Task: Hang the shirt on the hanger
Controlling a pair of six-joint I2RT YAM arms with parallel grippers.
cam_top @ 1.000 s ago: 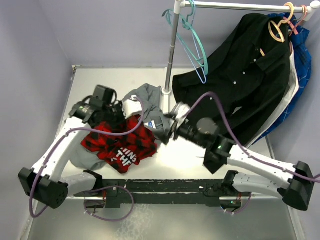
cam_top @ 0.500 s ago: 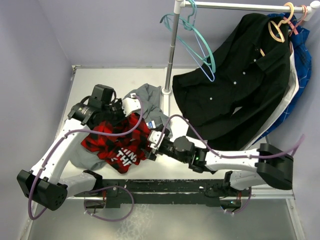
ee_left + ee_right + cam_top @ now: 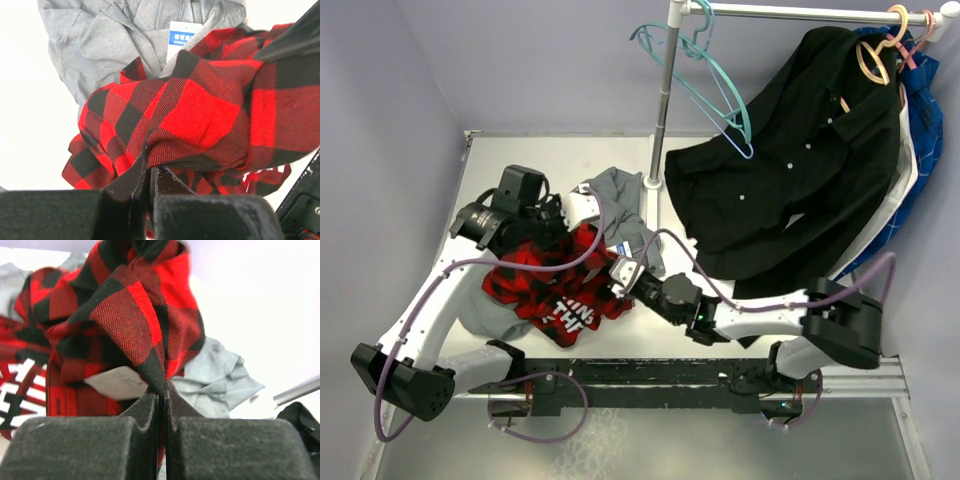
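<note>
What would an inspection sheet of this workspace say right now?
Surface: pale table, bare at the back.
Job's things: shirt bunched on table, a fold pinched up by each arm; hanger hooked on rail, not in shirt.
Clutter: grey shirt beside it; black shirt and teal hanger on rail.
Grippers: left pincer and right pincer each shut on shirt.
Cables: purple cable loops along each arm.
Surroundings: lavender walls.
</note>
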